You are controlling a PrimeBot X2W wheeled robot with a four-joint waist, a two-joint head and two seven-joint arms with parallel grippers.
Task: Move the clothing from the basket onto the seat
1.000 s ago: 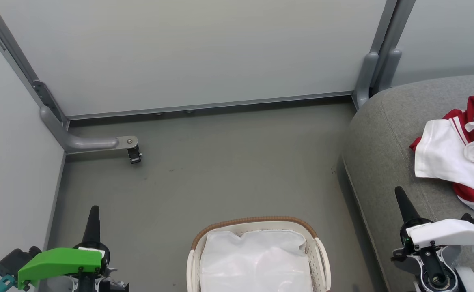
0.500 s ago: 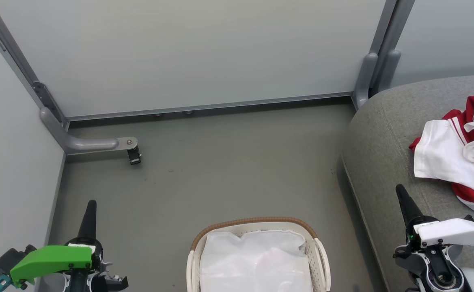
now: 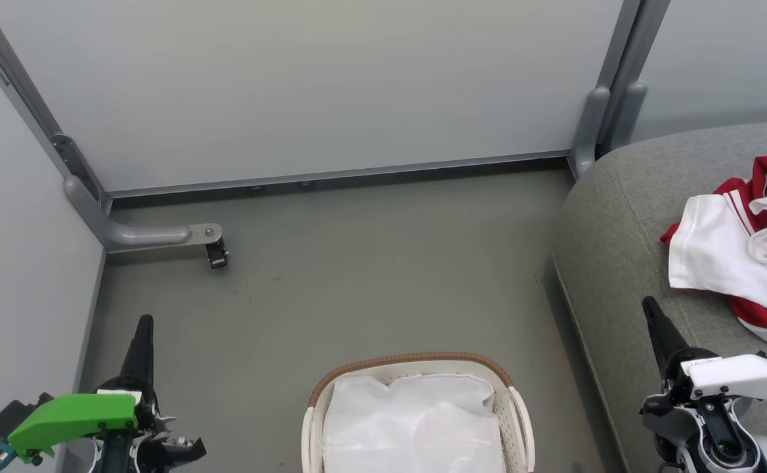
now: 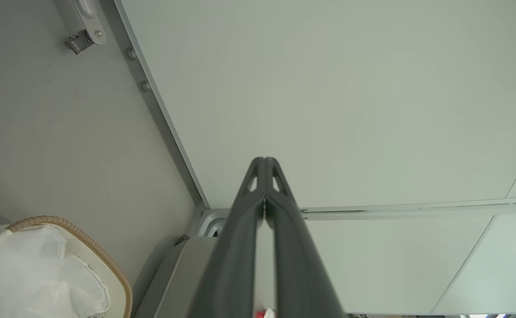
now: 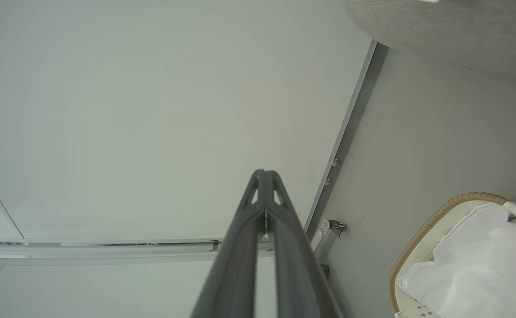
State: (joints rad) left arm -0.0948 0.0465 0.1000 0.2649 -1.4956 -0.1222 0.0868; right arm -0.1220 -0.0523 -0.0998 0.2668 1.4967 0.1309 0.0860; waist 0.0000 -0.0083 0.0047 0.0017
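A grey floor [image 3: 370,276] runs back to pale partition panels [image 3: 305,85] set in metal frames, with a foot bracket [image 3: 207,235] reaching out from the left post.

The clothing [image 3: 731,256], a crumpled red and white garment with red-striped trim, lies on top of the grey seat [image 3: 613,249] at the right edge of the head view, partly cut off by the frame. It lies just as it did a second ago. The basket [image 3: 410,360] stands on the floor at the bottom centre, well apart from the garment and beside the seat's front edge. Inside it shows a plain white sheet [image 3: 416,420], with no red fabric to be seen in the part in view.

The right end effector [image 3: 651,303] points up the picture over the seat's near edge, close to the garment but not touching it. In its wrist view the two dark fingers are pressed together at the tips, closed on nothing. Over the last second its white cover [image 3: 745,376] has slid a little toward the right edge.

The left end effector [image 3: 145,320] hangs over the floor at the lower left, near the side panel. Its fingers also meet at the tips and hold nothing. Its green cover [image 3: 68,417] has drifted leftward, so the two arms now sit slightly wider apart. The bracket and basket have kept their places in the head view.
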